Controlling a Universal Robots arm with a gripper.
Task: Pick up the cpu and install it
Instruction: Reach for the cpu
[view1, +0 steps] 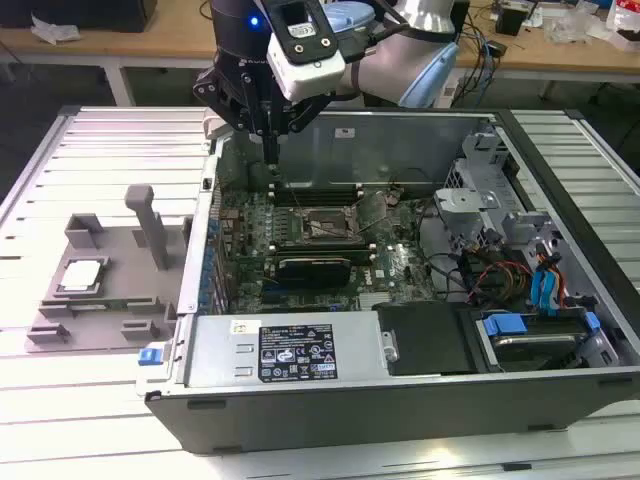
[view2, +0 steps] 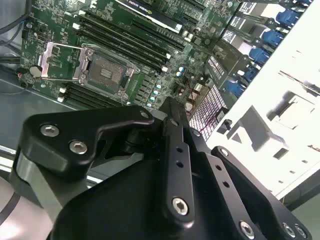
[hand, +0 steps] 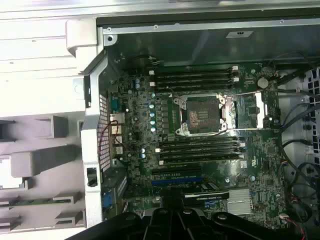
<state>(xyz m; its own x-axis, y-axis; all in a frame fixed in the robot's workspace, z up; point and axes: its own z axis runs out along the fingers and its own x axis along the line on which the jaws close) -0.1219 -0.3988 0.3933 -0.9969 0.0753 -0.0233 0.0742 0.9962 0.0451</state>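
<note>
One cpu (view1: 81, 275) lies on the grey fixture (view1: 112, 258) at the exterior view's left, just outside the case (view1: 400, 412) wall. The one hand (view1: 270, 153), closed on nothing, hangs above the case's far-left edge. The one socket (hand: 202, 114) is bare.

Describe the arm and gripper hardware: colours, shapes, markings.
The arm is silver tube with pale-blue joint caps. The gripper is matte black, with a lit blue light and a white camera box bolted on. The second wrist view shows black link bars with silver screw heads.
</note>
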